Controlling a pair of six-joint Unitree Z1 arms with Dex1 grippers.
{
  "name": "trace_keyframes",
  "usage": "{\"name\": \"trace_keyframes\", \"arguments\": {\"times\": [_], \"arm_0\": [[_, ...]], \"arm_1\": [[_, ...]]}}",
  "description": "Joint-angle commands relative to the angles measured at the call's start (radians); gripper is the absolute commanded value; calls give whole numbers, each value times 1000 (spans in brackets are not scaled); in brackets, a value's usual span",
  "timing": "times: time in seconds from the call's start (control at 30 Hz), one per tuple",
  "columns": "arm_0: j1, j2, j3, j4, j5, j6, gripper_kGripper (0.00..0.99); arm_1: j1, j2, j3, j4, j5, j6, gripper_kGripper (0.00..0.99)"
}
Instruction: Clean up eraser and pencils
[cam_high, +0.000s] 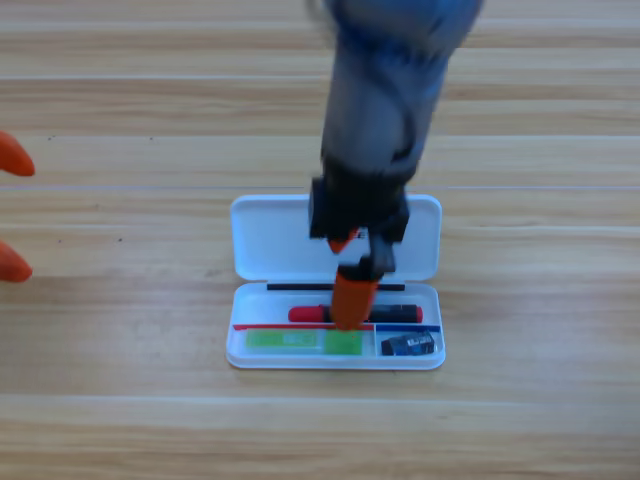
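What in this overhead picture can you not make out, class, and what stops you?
- Middle of the black and red pen: high view, hidden by the right hand.
- Left hand: high view, cut off by the left edge.
- Label on the eraser: too small.
- Right arm: blurred.
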Motion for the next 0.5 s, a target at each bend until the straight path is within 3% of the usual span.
{"name": "trace_keyframes", "arguments": {"times": [0.03,0.17,0.3,0.5], "arm_0": [[23,36,16,-44,-34,-1,990],[23,93,-9,-110,-83,-42,990],[43,239,-59,-227,-161,-93,969],[89,555,-302,-267,-350,-162,894]], "arm_1": [[38,-185,91,19,45,18,902],[38,-256,144,19,59,24,902],[34,-302,186,14,84,44,902],[34,-379,246,-20,159,81,902]]}}
